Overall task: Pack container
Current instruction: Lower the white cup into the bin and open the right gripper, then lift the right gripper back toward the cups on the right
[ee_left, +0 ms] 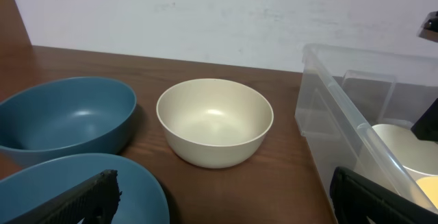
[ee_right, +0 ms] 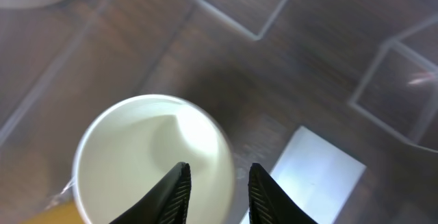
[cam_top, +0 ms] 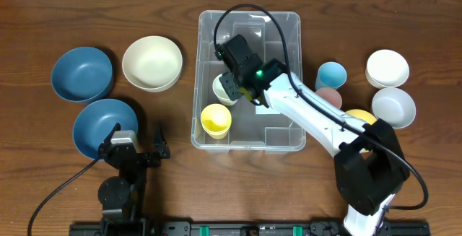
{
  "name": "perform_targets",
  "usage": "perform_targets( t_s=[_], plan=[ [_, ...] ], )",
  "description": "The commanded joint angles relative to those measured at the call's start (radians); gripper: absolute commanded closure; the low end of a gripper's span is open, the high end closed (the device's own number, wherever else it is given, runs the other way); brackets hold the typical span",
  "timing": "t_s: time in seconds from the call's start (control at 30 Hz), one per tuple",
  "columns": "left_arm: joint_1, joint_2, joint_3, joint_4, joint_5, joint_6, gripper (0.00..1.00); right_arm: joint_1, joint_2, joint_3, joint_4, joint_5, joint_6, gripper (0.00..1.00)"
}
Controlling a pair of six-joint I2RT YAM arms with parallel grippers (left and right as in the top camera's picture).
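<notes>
Over the container's left half: right end effector straddles a cream cup's rim.
Container sits mid-table, long axis far edge to near; jaws narrowly parted, cup directly beneath; left end effector spread wide, well apart.

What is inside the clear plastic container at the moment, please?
Two cups stand inside the container: a yellow cup and a cream cup. The right end effector hangs over the cream cup, covering part of it and the floor beneath.
</notes>
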Motion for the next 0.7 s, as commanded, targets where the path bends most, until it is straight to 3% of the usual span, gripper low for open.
perform_targets(
  t_s=[0.0, 0.3, 0.5, 0.67],
  plan=[
    [-0.003, 0.000, -0.028, -0.013, 0.011, 0.013, 0.02, -0.025, -0.082, 0.032, -0.002, 0.084, 0.002, 0.68],
    [-0.003, 0.000, -0.028, -0.013, 0.011, 0.013, 0.02, -0.201, -0.286, 0.032, -0.176, 0.171, 0.085, 0.64],
    [-0.003, 0.000, -0.028, -0.013, 0.011, 0.013, 0.02, -0.427, -0.306, 0.028, -0.302, 0.173, 0.107, 0.63],
    [-0.003, 0.000, -0.028, -0.013, 0.011, 0.013, 0.02, -0.579, -0.305, -0.003, -0.311, 0.079, 0.107, 0.62]
  ],
)
